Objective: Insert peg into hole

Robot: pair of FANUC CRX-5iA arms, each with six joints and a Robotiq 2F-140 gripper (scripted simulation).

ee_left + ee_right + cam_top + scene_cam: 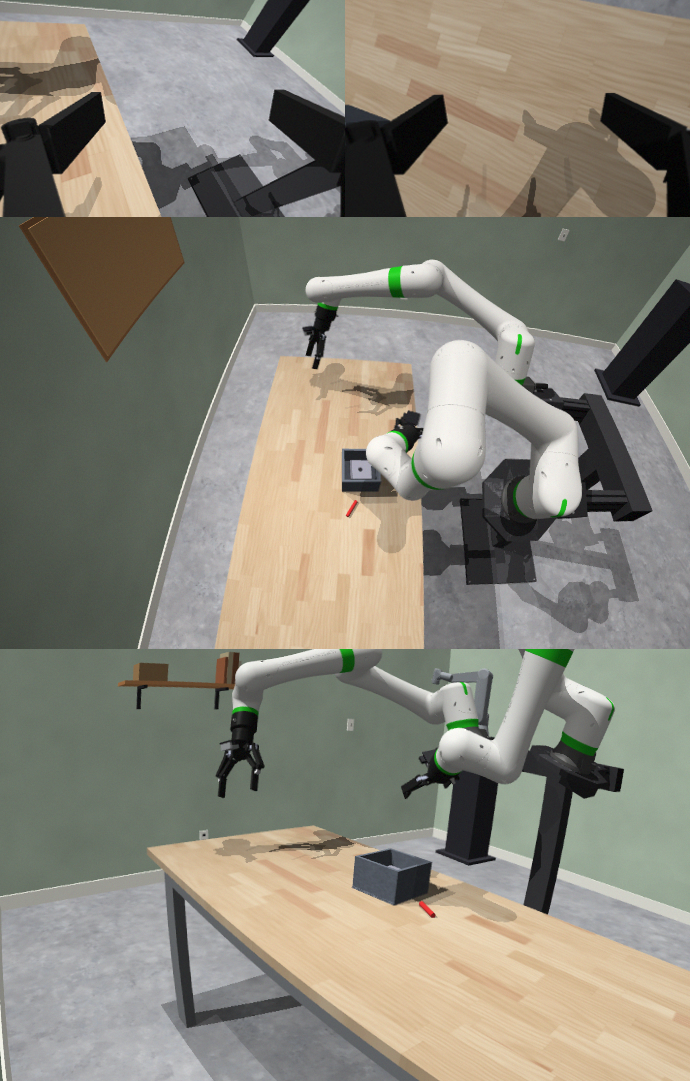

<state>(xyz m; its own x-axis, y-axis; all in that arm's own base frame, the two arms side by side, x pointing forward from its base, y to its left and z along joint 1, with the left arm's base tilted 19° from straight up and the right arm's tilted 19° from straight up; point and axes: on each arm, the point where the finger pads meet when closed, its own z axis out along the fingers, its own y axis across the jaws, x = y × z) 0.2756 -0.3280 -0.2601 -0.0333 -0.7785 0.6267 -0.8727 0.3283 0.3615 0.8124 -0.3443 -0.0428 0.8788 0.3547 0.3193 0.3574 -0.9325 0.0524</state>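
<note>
"Two claws, what are they holding?"

"Nothing: the left gripper point(415, 423) point(427, 788) point(186, 107) and right gripper point(312, 359) point(237, 791) point(524, 108) are both spread open."

"And the peg?"

"The red peg point(351, 508) point(427, 909) lies on the wooden tabletop point(285, 547) point(356, 954) point(121, 184) point(490, 29), just outside the grey open box point(360, 485) point(374, 880) point(361, 113). The holed plate point(367, 475) point(394, 867) sits inside that box."

box point(360, 485) point(374, 877) point(360, 113) partly behind white arm point(388, 461) point(468, 753) from above, plate point(365, 474) point(393, 867) mostly behind box walls in exterior view, table point(315, 547) point(356, 954) point(126, 189) point(539, 48) cropped
</note>
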